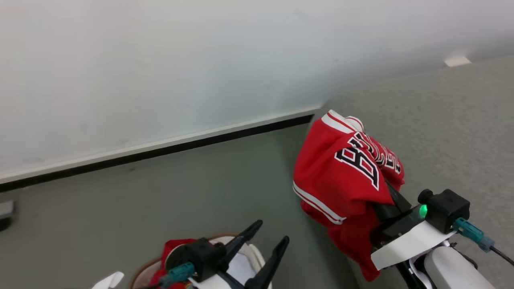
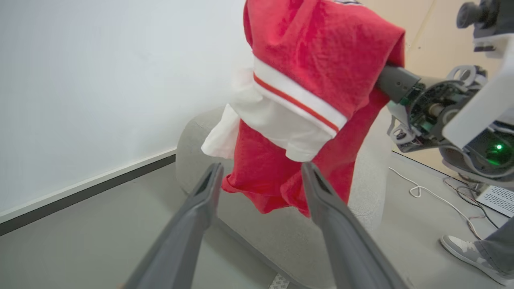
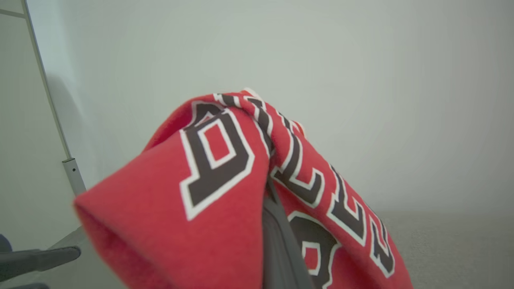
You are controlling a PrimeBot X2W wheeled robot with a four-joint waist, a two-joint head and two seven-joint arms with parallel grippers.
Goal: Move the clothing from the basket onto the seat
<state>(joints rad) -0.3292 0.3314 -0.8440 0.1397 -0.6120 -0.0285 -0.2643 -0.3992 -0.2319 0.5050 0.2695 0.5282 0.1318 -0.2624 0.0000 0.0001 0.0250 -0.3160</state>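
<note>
A red jersey [image 1: 341, 172] with black-and-white lettering hangs draped over my right gripper [image 3: 275, 216], which is shut on it, fingertips buried in the cloth. It hangs at the left edge of the grey seat [image 1: 441, 120], partly over the floor. In the left wrist view the jersey [image 2: 317, 48] shows a white and red trim stripe, with white fabric [image 2: 277, 128] hanging below. My left gripper [image 1: 269, 237] is open and holds nothing, held level, high above the floor, its fingers past the right rim of the basket [image 1: 140, 273]. A second red garment [image 1: 172, 247] lies in that basket.
A white wall with a dark baseboard [image 1: 160, 150] runs behind the grey floor. In the left wrist view a white cable [image 2: 421, 192] trails on the floor and a person's shoe [image 2: 461, 245] stands at the lower right, beside the robot's base.
</note>
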